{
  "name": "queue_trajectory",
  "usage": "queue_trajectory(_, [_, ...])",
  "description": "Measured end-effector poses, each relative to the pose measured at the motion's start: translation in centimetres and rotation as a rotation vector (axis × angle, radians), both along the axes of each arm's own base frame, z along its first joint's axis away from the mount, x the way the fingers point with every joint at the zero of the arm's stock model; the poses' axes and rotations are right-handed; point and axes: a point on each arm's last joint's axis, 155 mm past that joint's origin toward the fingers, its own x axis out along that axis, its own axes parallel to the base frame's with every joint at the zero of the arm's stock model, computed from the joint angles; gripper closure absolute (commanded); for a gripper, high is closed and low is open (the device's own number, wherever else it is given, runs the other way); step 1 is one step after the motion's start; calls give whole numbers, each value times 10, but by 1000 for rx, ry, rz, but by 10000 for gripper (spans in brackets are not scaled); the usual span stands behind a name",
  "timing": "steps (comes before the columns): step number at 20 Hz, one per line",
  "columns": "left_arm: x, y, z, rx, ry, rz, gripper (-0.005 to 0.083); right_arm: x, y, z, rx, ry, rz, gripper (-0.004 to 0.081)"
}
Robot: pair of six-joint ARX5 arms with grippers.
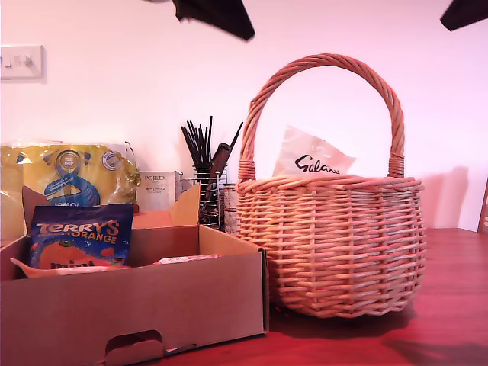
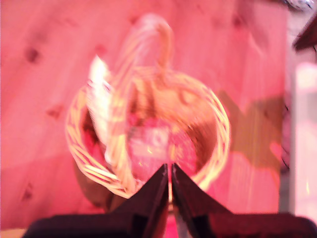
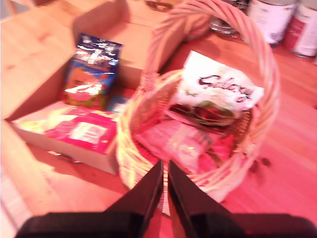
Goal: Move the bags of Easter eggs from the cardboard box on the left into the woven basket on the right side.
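The woven basket point(image 1: 335, 244) stands at the exterior view's right with a white Galaxy bag point(image 1: 313, 158) poking above its rim. The cardboard box point(image 1: 152, 305) at that view's left holds an upright Terry's bag point(image 1: 80, 236) and a flat red-and-white bag point(image 3: 84, 131). My first gripper point(image 2: 169, 168) hangs shut and holds nothing, high above the basket point(image 2: 218, 119); a white bag point(image 2: 99, 99) leans on the rim. My second gripper point(image 3: 165, 164) is shut and holds nothing, above the basket point(image 3: 129, 129), where the Galaxy bag point(image 3: 218, 87) and pink-looking bags point(image 3: 183, 144) lie.
Behind the box are a yellow kitchen towel pack point(image 1: 69, 175), a white Porlex box point(image 1: 156, 191) and a black wire utensil holder point(image 1: 207, 191). Two dark arm parts point(image 1: 217, 15) show at the exterior view's top edge. Cans point(image 3: 270, 17) stand beyond the basket.
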Motion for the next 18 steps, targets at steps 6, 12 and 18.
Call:
queue_trajectory(6, [12, 37, -9, 45, 70, 103, 795, 2, -3, -2, -23, -10, -7, 783])
queue_trajectory(12, [11, 72, -24, 22, -86, 319, 795, 5, -8, -4, -46, -15, -35, 783])
queue_trajectory(18, [-32, 93, -35, -134, -380, 229, 795, 5, -8, -4, -46, -15, -35, 783])
